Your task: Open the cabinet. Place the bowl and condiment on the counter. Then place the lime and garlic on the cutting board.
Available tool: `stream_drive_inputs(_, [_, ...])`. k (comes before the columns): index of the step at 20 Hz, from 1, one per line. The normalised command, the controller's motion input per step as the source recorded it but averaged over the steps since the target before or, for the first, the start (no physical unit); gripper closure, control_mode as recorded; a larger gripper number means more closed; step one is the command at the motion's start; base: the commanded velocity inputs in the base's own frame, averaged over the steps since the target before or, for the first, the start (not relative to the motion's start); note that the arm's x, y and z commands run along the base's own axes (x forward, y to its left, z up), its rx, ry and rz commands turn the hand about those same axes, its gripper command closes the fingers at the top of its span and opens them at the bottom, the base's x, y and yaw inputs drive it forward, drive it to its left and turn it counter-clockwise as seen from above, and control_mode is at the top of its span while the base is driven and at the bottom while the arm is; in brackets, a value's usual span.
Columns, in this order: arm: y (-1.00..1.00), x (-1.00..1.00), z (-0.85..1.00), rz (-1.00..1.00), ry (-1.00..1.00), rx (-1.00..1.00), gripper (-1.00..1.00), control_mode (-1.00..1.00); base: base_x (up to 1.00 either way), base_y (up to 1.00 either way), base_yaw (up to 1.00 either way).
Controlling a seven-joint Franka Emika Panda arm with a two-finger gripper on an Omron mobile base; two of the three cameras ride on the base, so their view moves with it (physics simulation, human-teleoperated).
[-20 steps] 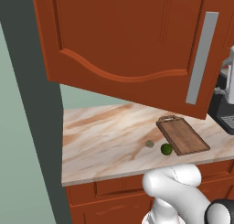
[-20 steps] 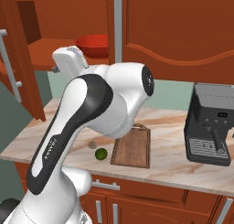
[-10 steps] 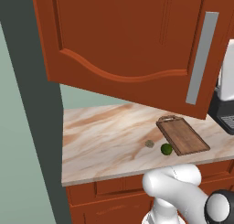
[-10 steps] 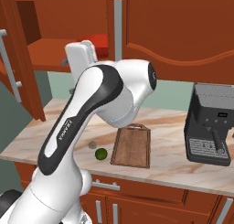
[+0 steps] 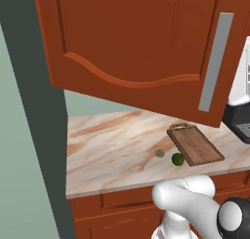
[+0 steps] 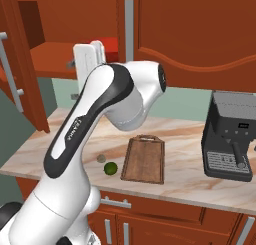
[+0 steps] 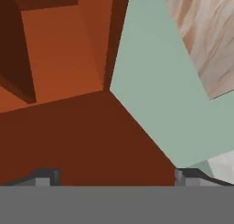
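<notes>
Only the left door of the cabinet point(image 6: 50, 19) stands open, and it swings out over the counter point(image 5: 112, 140). The red bowl point(image 6: 109, 43) rests on the lower shelf, partly behind my hand; the condiment is hidden. My gripper point(image 7: 116, 177) is open and holds nothing. It is raised to the shelf's front edge, with the bowl just beyond it. On the counter lies the cutting board point(image 6: 145, 159) point(image 5: 195, 144). The lime point(image 6: 110, 168) point(image 5: 178, 159) and the garlic point(image 6: 101, 158) point(image 5: 159, 153) sit side by side just off its near corner.
A black coffee machine point(image 6: 232, 134) stands on the counter to the right of the board. The left cabinet door point(image 6: 15, 64) with its grey handle juts out beside my arm. Drawer fronts point(image 6: 165, 219) run below the counter's edge.
My hand has risen a little and shifted right, closer to the shelf and the bowl, as the elbow swung. The jaws stayed wide apart. Nothing on the counter moved.
</notes>
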Motion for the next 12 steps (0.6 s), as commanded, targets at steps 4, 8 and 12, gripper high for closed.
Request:
stream_drive_inputs(4, [0.23, 0.09, 0.0, 0.0, 0.18, 0.06, -1.0, -1.0, 0.0, 0.0, 0.0])
stream_drive_inputs(8, [0.2, 0.01, 0.0, 0.02, 0.16, 0.07, -1.0, -1.0, 0.0, 0.0, 0.0])
stream_drive_inputs(12, [0.17, -0.01, 0.0, 0.03, 0.17, 0.07, -1.0, -1.0, 0.0, 0.0, 0.0])
